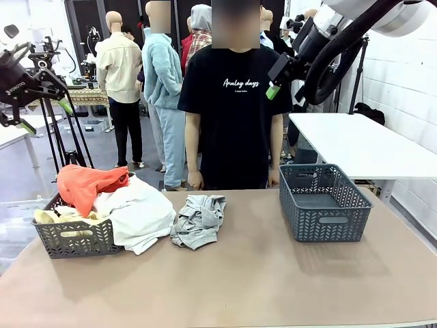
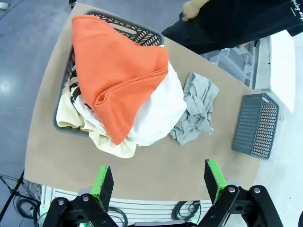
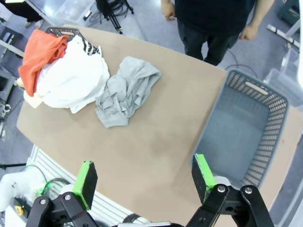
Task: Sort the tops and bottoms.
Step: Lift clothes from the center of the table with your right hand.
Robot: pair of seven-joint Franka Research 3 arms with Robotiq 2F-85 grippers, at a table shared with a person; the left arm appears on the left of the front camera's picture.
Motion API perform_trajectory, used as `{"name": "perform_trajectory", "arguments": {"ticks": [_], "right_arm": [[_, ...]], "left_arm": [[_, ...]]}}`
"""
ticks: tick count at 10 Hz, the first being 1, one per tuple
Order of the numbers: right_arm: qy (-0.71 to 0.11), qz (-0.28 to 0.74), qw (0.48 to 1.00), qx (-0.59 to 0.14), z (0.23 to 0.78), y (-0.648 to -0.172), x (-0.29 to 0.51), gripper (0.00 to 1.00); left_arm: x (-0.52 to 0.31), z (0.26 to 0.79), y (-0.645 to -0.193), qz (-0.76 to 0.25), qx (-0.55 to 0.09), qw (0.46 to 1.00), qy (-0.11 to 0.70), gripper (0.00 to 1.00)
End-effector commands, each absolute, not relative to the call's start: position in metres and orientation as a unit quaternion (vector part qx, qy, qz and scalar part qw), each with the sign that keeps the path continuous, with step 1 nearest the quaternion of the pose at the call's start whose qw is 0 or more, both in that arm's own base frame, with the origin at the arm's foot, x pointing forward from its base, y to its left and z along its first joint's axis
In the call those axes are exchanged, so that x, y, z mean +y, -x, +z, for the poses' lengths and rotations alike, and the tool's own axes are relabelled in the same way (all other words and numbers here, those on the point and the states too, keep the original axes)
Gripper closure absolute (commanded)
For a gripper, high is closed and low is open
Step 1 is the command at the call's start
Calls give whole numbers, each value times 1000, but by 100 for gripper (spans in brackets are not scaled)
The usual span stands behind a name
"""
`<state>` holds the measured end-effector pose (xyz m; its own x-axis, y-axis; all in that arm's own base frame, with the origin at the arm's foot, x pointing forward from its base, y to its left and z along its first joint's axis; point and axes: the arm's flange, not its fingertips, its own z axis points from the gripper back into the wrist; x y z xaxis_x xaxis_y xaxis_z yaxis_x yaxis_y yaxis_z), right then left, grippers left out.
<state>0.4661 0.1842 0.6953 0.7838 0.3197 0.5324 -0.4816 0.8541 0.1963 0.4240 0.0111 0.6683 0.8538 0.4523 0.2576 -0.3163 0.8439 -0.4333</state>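
Robotics lab, seen across its work table.

A white robot arm reaches in over a brown tabletop that stands on a bare grey floor beside a white-painted block wall. A black tripod, loose cables and a white side table surround it, with what looks like more gear on stands in the dim background.
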Motion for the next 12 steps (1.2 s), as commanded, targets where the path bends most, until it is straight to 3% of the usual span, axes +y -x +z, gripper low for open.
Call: {"name": "perform_trajectory", "arguments": {"ticks": [1,2,5,8,12], "right_arm": [[-160,210,932,-247,691,-463,184,0],[-160,210,932,-247,691,-463,184,0],[-160,210,932,-247,691,-463,184,0],[-160,210,932,-247,691,-463,184,0],[-160,210,932,-247,691,-463,184,0]], "left_arm": [[5,669,-422,102,-191,963,161,0],[4,684,-417,20,-232,962,144,0],[-6,731,-377,-151,-228,955,118,0],[-21,748,-345,-259,-238,928,123,0],[-28,754,-341,-246,-237,933,111,0]]}}
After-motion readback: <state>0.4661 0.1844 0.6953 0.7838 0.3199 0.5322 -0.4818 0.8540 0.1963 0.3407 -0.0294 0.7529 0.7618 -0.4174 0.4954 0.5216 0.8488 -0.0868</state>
